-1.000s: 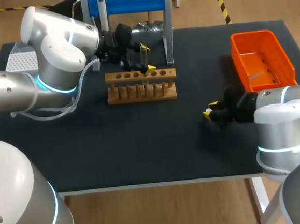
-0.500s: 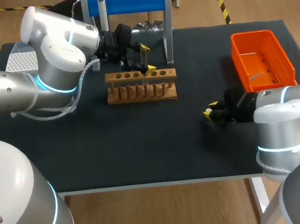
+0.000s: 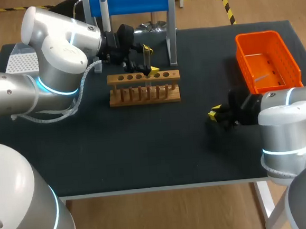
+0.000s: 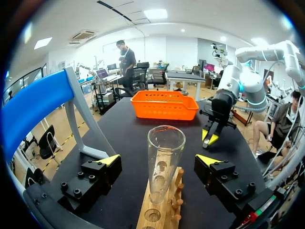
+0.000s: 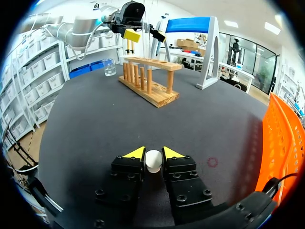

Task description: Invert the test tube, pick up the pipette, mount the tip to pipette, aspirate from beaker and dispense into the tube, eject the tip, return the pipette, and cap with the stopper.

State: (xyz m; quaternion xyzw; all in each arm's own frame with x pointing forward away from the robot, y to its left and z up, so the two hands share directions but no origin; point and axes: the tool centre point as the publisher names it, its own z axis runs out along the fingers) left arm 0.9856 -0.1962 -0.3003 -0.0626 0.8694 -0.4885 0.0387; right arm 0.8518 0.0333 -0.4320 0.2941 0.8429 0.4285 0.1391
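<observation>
A clear glass test tube (image 4: 165, 157) stands upright, mouth up, in the wooden rack (image 3: 144, 87). My left gripper (image 3: 149, 59) is open around the tube, one finger on each side and neither touching the glass. At the table's right, just above the mat, my right gripper (image 5: 153, 152) is shut on a small white stopper (image 5: 153, 161); the head view shows that gripper (image 3: 214, 114) beside the orange basket. The pipette (image 3: 103, 0) hangs on the blue stand (image 3: 133, 2) behind the rack. A glass beaker (image 5: 109, 67) stands on the mat beyond the rack's end.
An orange basket (image 3: 268, 60) sits at the back right, close to my right arm. A white tip box (image 3: 21, 62) lies at the far left edge behind my left arm. The black mat (image 3: 144, 141) covers the table between rack and front edge.
My right gripper's fingers have closed in on the white stopper. The left arm and the tube have not moved.
</observation>
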